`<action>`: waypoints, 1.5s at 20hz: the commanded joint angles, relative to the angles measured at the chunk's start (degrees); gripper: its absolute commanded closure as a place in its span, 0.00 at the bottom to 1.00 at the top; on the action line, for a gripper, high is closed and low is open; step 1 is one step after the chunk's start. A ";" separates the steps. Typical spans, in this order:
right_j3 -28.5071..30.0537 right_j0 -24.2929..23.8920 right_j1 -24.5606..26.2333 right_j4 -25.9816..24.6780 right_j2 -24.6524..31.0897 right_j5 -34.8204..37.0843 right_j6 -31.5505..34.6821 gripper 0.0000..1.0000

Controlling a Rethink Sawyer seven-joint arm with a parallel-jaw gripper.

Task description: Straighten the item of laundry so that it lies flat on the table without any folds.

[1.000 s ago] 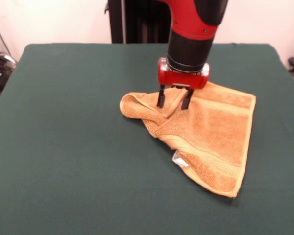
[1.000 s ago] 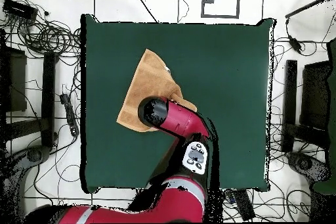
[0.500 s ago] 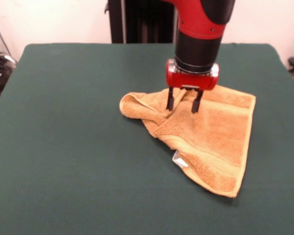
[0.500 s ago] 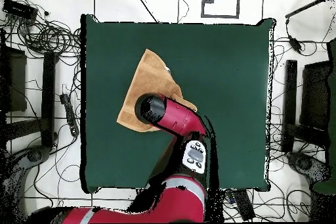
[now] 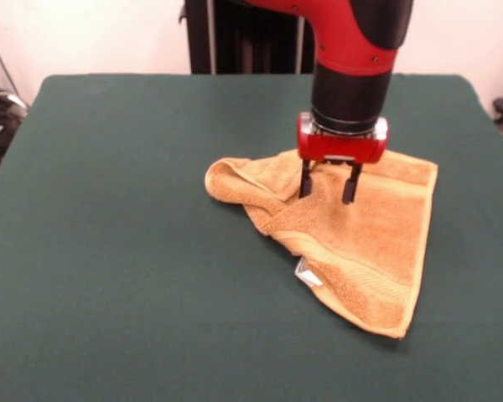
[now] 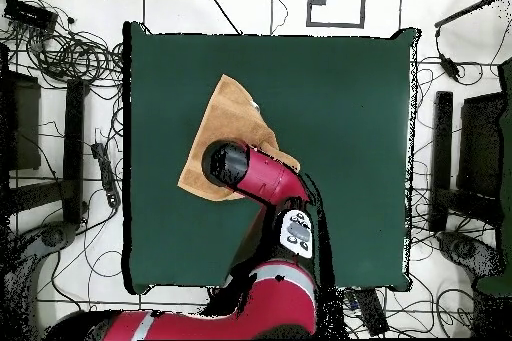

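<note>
The item of laundry [image 5: 360, 243] is an orange-yellow towel lying on the green table [image 5: 117, 251], right of centre in the front view. Its left part is bunched into a rolled fold [image 5: 235, 180], and a small white tag [image 5: 307, 272] shows at its near edge. My gripper [image 5: 328, 189] hangs open just above the towel's upper middle, its two dark fingers [image 5: 305, 179] pointing down with nothing between them. In the overhead view the towel [image 6: 228, 117] lies in the table's [image 6: 340, 107] left half, and the arm [image 6: 250, 172] covers its lower part and the gripper.
Cables and equipment lie on the floor around the table [image 6: 70, 57]. A dark stand rises behind the table's far edge [image 5: 235, 38].
The gripper has moved to the right across the towel, from near the bunched fold toward its middle. It stays open. The towel has not changed shape.
</note>
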 commanded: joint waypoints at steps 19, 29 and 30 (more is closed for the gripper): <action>7.03 -3.26 -0.86 0.00 6.17 -4.70 14.14 0.00; 5.45 1.90 -2.27 0.48 -1.43 -3.76 15.35 0.00; 4.51 1.19 -1.71 0.72 -1.06 -3.51 14.91 0.00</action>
